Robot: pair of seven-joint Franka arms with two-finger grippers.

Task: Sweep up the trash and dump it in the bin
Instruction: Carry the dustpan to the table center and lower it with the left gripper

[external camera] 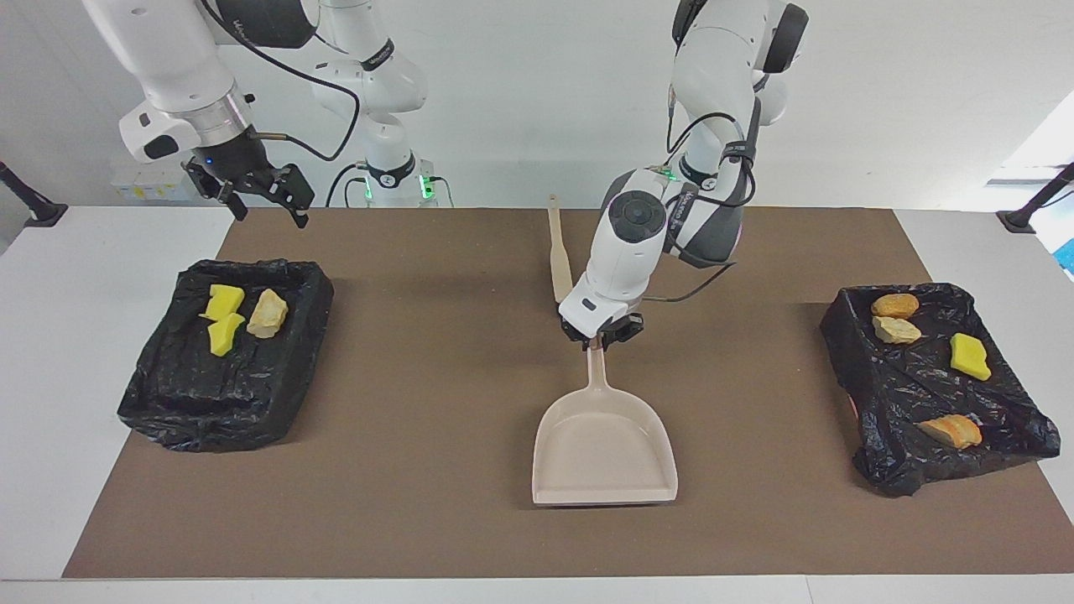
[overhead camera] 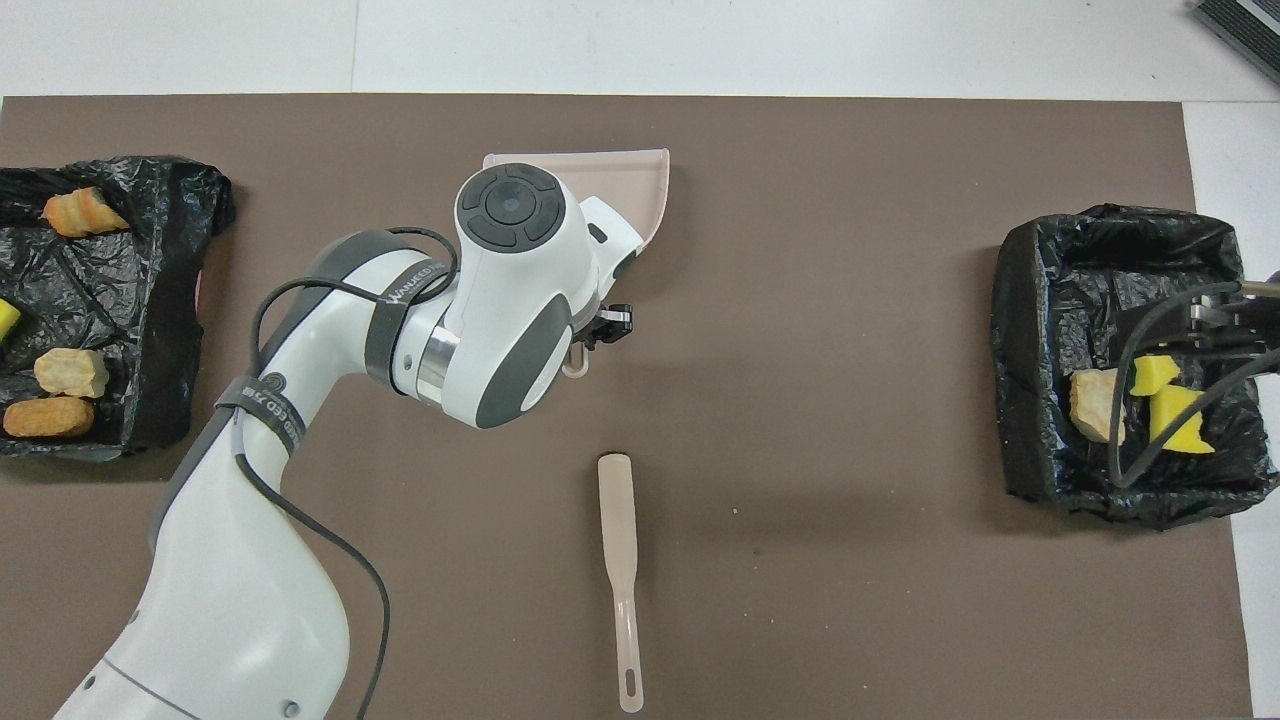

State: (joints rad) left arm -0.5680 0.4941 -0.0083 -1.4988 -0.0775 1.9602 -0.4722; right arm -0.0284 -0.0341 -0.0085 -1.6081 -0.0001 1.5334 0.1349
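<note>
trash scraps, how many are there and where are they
7. Three lie in the bin at the right arm's end: two yellow sponges and a tan lump. Four lie in the other bin: bread, lump, sponge, bread.

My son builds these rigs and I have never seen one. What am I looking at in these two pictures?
Two robot arms work at a table. One picture faces them; the other looks down from above their end. The left end effector is at the handle of a beige dustpan held above the brown mat; a beige brush lies nearer the robots. The right end effector, open, waits above a black-lined bin holding three scraps. A second bin holds four scraps.
</note>
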